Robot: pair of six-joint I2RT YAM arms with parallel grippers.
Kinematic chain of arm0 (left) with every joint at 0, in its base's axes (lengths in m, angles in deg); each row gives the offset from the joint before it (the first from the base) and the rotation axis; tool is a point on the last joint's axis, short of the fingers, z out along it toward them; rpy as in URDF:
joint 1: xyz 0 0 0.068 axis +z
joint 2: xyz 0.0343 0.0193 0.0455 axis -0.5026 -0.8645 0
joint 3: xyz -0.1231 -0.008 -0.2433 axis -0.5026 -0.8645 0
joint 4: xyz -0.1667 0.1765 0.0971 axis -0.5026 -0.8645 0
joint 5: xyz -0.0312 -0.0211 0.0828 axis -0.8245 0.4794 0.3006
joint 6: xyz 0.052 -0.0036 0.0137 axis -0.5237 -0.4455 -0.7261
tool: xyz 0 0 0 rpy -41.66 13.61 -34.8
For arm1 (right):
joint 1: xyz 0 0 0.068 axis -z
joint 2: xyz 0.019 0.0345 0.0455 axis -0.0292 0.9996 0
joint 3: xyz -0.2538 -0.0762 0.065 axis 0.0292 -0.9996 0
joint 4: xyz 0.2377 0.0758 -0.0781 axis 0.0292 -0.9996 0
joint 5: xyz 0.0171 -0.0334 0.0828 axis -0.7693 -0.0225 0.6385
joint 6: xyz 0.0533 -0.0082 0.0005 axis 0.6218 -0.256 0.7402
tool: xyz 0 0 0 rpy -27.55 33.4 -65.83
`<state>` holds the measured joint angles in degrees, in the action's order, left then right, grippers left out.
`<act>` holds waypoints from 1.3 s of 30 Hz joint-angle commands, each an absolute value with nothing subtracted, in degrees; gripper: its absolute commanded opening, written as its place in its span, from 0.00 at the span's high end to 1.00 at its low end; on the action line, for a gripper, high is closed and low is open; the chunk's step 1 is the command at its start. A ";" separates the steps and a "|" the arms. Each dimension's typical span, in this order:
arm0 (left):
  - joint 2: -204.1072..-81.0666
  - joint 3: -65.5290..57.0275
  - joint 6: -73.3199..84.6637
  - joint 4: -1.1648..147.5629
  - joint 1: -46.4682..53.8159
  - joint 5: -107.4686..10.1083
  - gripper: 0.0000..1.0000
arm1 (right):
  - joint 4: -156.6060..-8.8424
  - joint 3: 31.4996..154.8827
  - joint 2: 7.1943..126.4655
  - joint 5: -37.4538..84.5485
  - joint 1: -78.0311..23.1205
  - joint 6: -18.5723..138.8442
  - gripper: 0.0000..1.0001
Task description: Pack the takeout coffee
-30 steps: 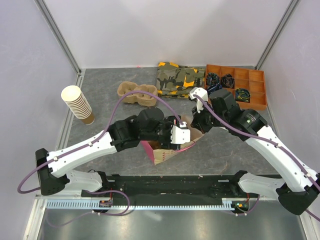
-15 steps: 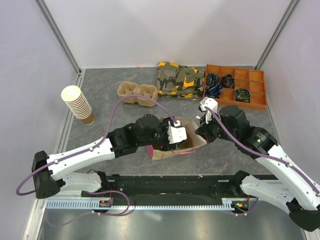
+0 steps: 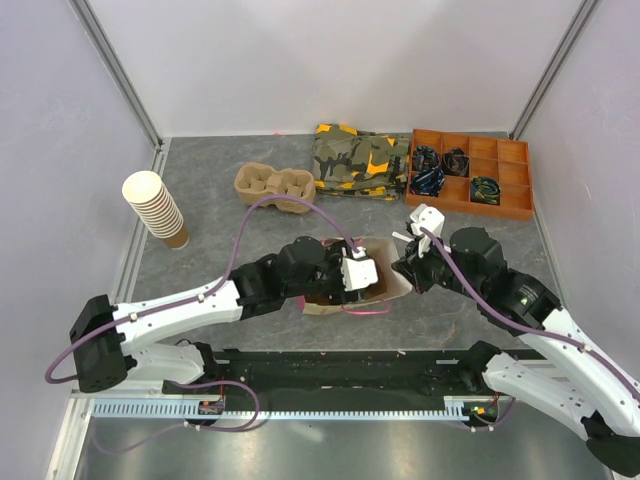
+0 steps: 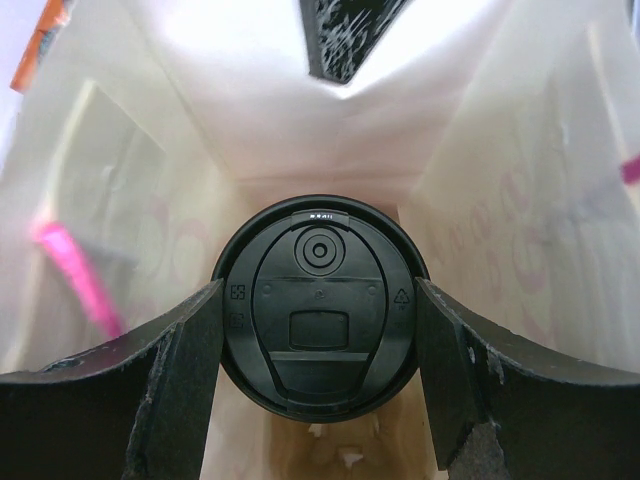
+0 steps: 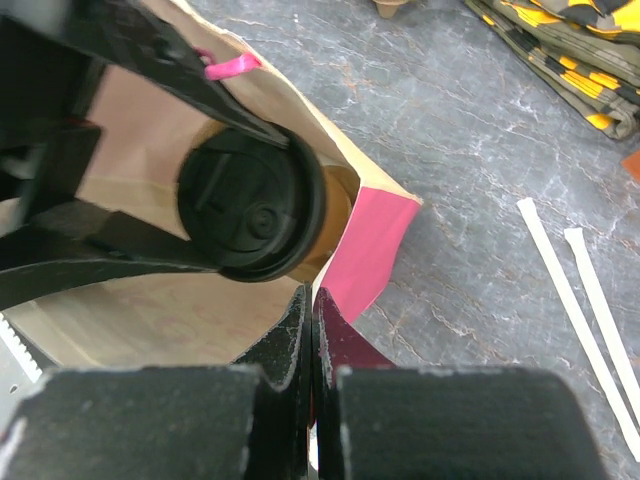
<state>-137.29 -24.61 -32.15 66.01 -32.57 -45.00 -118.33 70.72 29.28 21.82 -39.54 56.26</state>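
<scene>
L claw (image 4: 318, 295) wide, fingers (image 4: 170, 380) pressed on both sides of the takeout coffee (image 5: 250, 215), so it's gripped. Coffee sits inside the bag (image 4: 480, 190), mid desk (image 3: 200, 235) by the near edge. Key rel: its axis is in line w/ the L claw's approach, lid (image 4: 318, 310) toward wrist, base toward bag bottom. Base seated or not: can't tell. R claw (image 5: 311, 330) fully closed, pinching bag's pink side rim. L wrist: lid centred, bag walls all round. R wrist adds its tan side + the pinch. Top: arm hides it.
</scene>
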 commanded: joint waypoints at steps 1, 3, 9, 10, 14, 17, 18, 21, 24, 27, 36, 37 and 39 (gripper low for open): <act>-139.51 -25.62 -31.66 70.83 -32.49 -44.46 0.59 | -117.02 68.45 26.89 22.14 -40.86 54.82 1.00; -140.39 -25.27 -31.66 70.92 -32.49 -43.68 0.59 | -117.02 67.83 26.18 22.76 -41.22 54.47 1.00; -142.06 -26.75 -34.55 73.29 -32.49 -43.23 0.59 | -117.02 67.48 25.65 24.95 -42.27 53.67 1.00; -142.24 -27.20 -34.91 74.60 -32.49 -43.06 0.59 | -117.11 67.48 25.74 25.05 -42.36 53.76 1.00; -143.38 -29.39 -36.93 76.98 -32.32 -43.41 0.59 | -117.20 67.13 25.83 25.66 -42.45 51.65 1.00; -144.00 -30.45 -37.46 78.12 -32.14 -43.93 0.59 | -117.11 67.13 26.09 25.84 -42.54 51.65 1.00; -144.35 -30.71 -37.72 78.47 -31.97 -44.28 0.60 | -117.20 67.21 26.53 25.84 -42.62 51.74 1.00; -145.31 -31.24 -37.99 79.27 -31.44 -45.07 0.60 | -117.11 67.39 26.97 26.01 -42.71 52.18 1.00; -146.37 -30.89 -37.55 79.44 -30.74 -45.95 0.60 | -116.93 67.57 27.41 26.36 -42.80 52.44 1.00; -148.04 -30.37 -37.11 78.75 -30.30 -46.39 0.61 | -117.11 68.09 27.85 26.19 -42.89 52.62 1.00; -151.03 -28.70 -36.32 75.32 -28.36 -48.50 0.64 | -118.25 69.76 28.99 25.49 -42.98 53.23 1.00; -151.03 -28.61 -36.23 75.14 -28.01 -48.85 0.64 | -118.43 69.94 29.17 25.49 -42.98 53.23 1.00; -150.77 -28.78 -36.49 74.61 -27.40 -49.38 0.66 | -118.60 70.29 29.52 25.05 -42.98 54.72 1.00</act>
